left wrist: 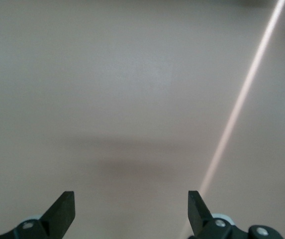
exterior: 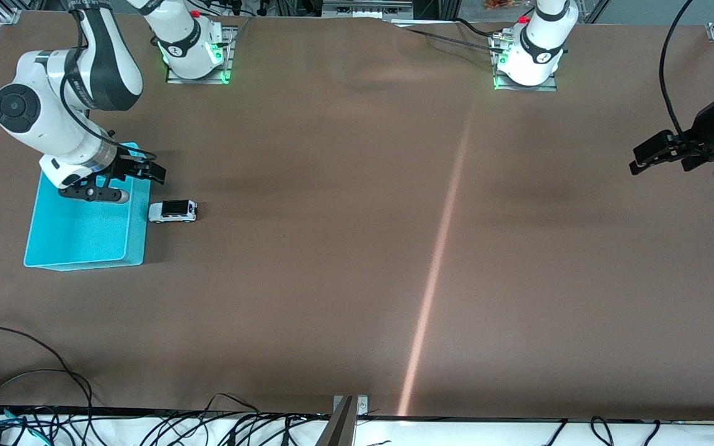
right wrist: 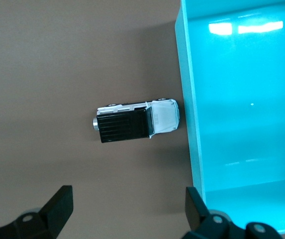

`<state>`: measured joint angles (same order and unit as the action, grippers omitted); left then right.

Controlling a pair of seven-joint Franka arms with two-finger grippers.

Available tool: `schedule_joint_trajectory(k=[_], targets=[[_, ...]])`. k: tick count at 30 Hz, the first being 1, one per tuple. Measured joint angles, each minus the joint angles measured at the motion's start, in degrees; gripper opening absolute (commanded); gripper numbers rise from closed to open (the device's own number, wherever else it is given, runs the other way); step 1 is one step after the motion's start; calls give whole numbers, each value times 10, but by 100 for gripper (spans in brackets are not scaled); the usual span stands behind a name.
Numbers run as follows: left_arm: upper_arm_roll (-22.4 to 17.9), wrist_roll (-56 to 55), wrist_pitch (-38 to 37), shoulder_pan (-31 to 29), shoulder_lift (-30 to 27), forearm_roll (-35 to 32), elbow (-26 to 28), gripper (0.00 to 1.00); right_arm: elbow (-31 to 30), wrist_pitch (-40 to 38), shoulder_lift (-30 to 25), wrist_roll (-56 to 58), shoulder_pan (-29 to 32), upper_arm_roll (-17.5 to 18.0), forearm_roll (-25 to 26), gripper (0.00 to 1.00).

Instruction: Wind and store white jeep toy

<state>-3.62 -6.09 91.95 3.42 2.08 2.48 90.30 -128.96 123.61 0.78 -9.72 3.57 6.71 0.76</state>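
I see white jeep toy on counter just beside cyan bin. Right gripper wide open, empty, over bin edge. Left gripper waits, open, empty.

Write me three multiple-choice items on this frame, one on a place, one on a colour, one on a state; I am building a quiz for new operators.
1. Where is the white jeep toy?
A. Inside the bin
B. On the table beside the bin, at the right arm's end
C. In the left claw

2. What colour is the bin?
A. Cyan
B. Red
C. Yellow

3. How is the right claw set?
A. Shut on the jeep
B. Shut on the bin's wall
C. Open, holding nothing

Answers:
1 B: the right wrist view shows the jeep on the brown table, just outside the bin wall.
2 A: its floor and walls are cyan in both views.
3 C: its fingers stand apart with only table and bin between them, above the bin's edge. The left claw waits open over the left arm's end.
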Motion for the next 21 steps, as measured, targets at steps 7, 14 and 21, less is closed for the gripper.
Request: schedule_joint_trajectory(k=[7,14,21], targets=[[0,0,1,0,0,0,-1,100,-17,35,4,-82,-1,0,0,100],[-1,0,2,0,0,0,-5,100,-45,105,24,-204,-1,1,0,100],[-2,0,3,0,0,0,-8,100,-49,156,51,-318,-1,1,-1,100]])
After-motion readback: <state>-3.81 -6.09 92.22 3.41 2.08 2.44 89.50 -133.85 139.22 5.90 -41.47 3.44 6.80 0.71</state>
